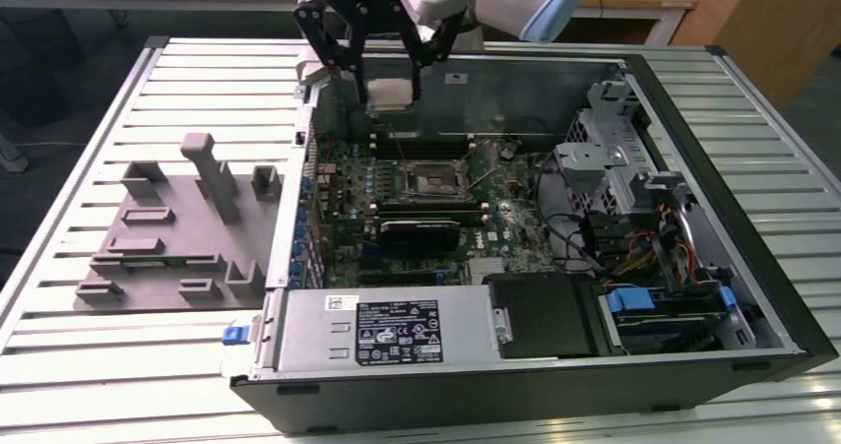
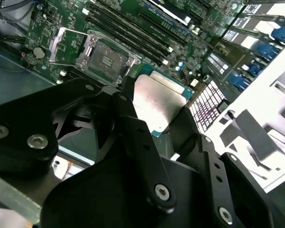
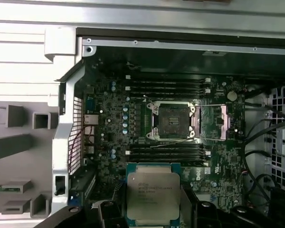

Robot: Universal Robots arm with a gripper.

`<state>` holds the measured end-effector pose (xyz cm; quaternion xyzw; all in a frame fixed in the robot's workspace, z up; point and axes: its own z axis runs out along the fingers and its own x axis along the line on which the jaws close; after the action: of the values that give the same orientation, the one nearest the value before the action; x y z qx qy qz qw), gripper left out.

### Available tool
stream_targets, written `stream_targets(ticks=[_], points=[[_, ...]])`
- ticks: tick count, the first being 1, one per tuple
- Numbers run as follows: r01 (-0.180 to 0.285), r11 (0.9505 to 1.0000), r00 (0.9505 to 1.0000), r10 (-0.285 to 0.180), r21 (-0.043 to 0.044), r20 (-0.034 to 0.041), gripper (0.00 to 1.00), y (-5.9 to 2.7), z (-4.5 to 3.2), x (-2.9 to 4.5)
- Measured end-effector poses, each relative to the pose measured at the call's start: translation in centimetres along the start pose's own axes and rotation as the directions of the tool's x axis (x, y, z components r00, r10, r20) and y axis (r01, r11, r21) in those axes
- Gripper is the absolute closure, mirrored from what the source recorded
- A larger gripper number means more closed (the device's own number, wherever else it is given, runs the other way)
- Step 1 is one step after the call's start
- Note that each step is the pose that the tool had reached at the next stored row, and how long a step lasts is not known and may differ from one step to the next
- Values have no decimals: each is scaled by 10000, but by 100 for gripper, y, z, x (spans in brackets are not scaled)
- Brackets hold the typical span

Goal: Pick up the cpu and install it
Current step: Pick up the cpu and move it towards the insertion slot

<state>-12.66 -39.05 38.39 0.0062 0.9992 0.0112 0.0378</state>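
You are holding cpu (image 1: 390,94) aloft, upper centre of exterior view, in front of case (image 1: 526,400) far wall. Fingers (image 2: 137,142) clenching chip by opposite edges. Socket (image 1: 427,176) sitting open mid-frame, well apart from chip. Judging step as carry: be keeping chip level, grip steady, corners squared to socket frame, avoiding tilt near socket.
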Motion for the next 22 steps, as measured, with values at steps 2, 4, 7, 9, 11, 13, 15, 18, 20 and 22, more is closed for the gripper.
stream_targets(ticks=[2, 4, 7, 9, 11, 13, 15, 18, 20, 22], points=[[1, 10000, 10000, -1, 1, -1, 46, -1, 37, -27], [1, 10000, 10000, -1, 1, -1, 46, -1, 78, -57], [-1, 10000, 10000, 1, 1, -1, 46, -1, 135, -99], [0, 10000, 10000, 0, 4, -3, 46, -2, 172, -125], [0, 10000, 10000, 0, 2, -2, 46, -2, 212, -150], [1, 10000, 10000, -1, 2, -2, 46, -3, 250, -173], [0, 10000, 10000, 0, 2, -3, 46, -4, 288, -193], [-1, 10000, 10000, 1, 2, -6, 46, -4, 346, -224], [-1, 10000, 10000, 1, 2, -8, 46, -5, 383, -245], [0, 10000, 10000, 0, 2, -10, 46, -6, 421, -264]])
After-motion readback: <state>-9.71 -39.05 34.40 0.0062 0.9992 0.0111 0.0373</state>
